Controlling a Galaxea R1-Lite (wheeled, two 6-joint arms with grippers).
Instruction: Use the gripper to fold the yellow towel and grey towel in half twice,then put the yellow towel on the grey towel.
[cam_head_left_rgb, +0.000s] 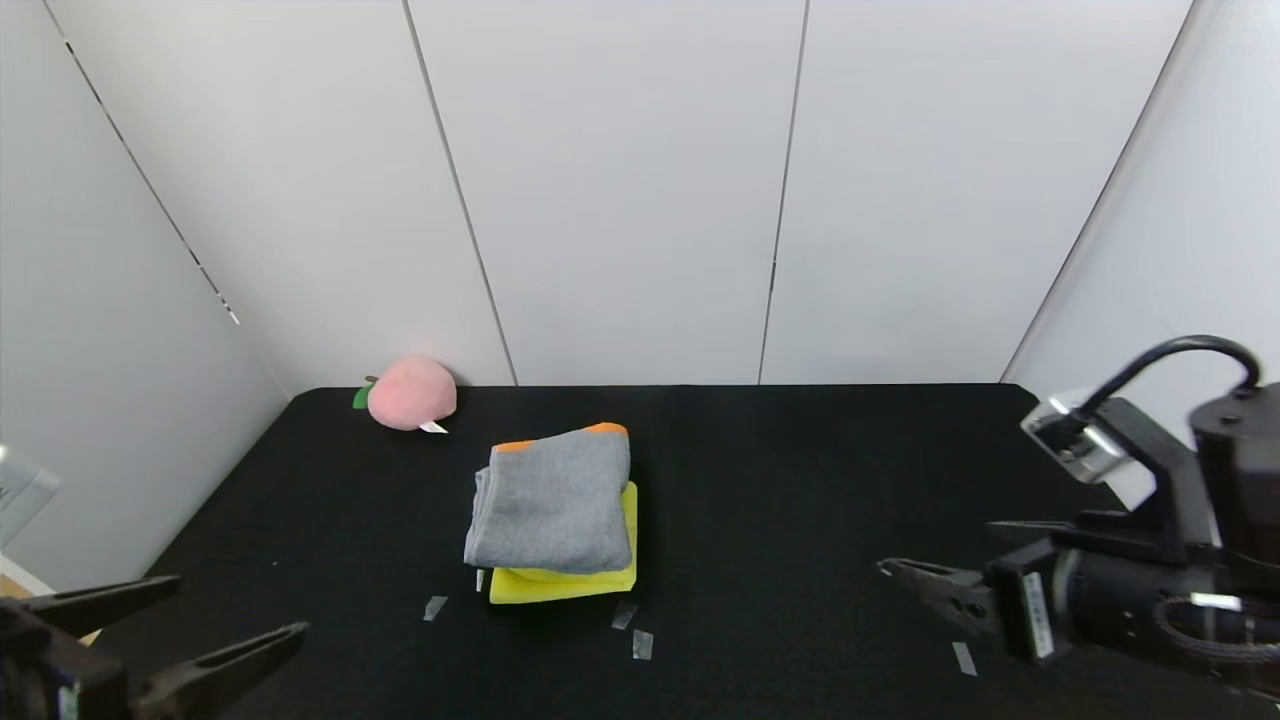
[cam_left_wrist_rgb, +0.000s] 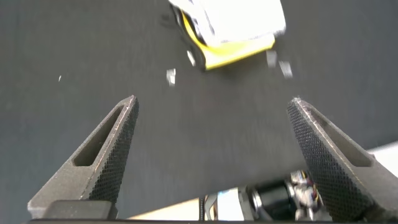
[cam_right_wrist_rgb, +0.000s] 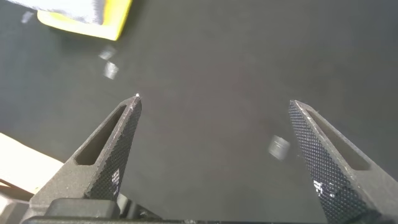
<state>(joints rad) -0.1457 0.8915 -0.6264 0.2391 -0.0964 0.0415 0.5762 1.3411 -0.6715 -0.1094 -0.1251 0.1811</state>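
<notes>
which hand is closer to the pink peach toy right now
Left. The left hand sits at the table's near left edge, same side as the peach toy; the right hand is across, at the right.

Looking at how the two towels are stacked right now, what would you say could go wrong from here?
1. The grey towel lies on the yellow towel, the reverse of the order asked for; swapping them may undo the folds.
2. The grey bundle overhangs the yellow one on the robot's left and could slump.
3. Both the left gripper and right gripper are open and withdrawn.
</notes>
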